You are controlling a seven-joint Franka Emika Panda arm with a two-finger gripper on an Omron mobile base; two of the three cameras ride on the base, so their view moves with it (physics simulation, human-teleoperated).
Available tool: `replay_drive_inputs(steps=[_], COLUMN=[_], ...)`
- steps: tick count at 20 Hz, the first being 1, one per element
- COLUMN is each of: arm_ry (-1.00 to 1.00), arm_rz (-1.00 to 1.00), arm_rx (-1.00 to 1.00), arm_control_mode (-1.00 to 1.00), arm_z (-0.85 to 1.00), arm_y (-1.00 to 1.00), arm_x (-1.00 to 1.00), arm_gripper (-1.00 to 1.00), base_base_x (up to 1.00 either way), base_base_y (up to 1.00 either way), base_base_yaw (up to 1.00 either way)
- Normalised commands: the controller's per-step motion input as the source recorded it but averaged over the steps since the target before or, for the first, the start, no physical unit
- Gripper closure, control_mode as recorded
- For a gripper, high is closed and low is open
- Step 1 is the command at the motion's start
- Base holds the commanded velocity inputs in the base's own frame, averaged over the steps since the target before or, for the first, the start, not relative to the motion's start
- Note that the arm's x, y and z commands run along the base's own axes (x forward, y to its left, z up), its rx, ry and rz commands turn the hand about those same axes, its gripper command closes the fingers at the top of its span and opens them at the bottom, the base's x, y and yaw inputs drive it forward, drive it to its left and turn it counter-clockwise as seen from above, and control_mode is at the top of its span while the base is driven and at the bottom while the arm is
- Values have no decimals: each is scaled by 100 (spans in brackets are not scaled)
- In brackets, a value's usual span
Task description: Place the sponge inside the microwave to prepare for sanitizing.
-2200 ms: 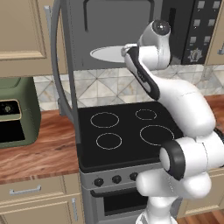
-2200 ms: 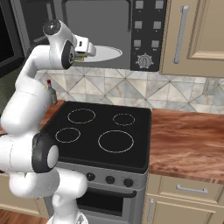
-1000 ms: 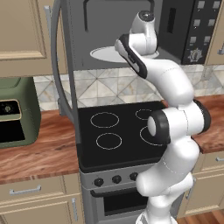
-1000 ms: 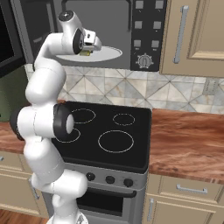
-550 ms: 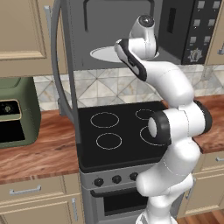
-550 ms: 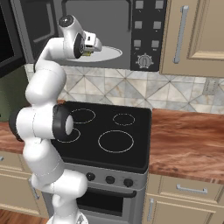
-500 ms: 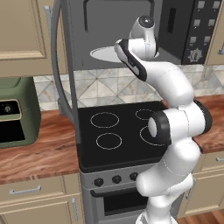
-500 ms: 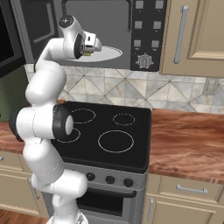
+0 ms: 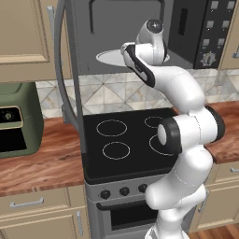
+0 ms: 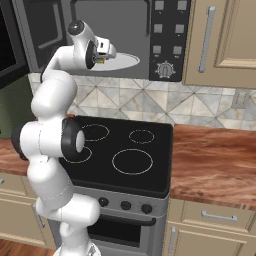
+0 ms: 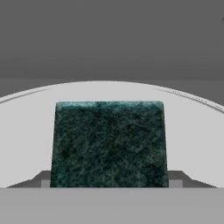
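1. Directly ahead of the hand (image 10: 104, 54): sponge (image 11: 109, 143), dark green layer up, square between the two finger tips (image 11: 42, 178), long axis running away along the hand's line of sight.
2. Hand state: fingers flank the sponge; whether clamped or just parted cannot tell.
3. Beneath the sponge: white turntable (image 11: 192, 140), sponge apparently resting on it or just above, contact unclear.
4. Around: inside of the microwave (image 10: 120, 25), grey back wall beyond, nothing else on the turntable.
5. To the left: open microwave door (image 9: 63, 84), clear of the arm; likely retreat straight back out, judged unobstructed.
6. Below: stove (image 10: 125, 155) and wooden table (image 10: 215, 160), well apart.
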Motion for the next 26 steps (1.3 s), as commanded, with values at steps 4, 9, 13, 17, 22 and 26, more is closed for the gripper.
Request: replay_drive_inputs(steps=[4, 9, 13, 17, 22, 26], arm_ry=[3, 2, 0, 0, -6, -16], arm_rz=[0, 0, 0, 0, 0, 0], arm_rx=[0, 0, 1, 0, 0, 0], arm_control_mode=[-100, -100, -100, -100, -100, -100], arm_z=[7, 39, 55, 23, 0, 0], arm_y=[0, 0, 0, 0, -1, -2], arm_x=[0, 0, 0, -20, -42, -52], arm_gripper=[-100, -100, -100, -100, -100, -100], base_base_x=[0, 0, 0, 0, 0, 0], base_base_y=[0, 0, 0, 0, 0, 0], base_base_yaw=[0, 0, 0, 0, 0, 0])
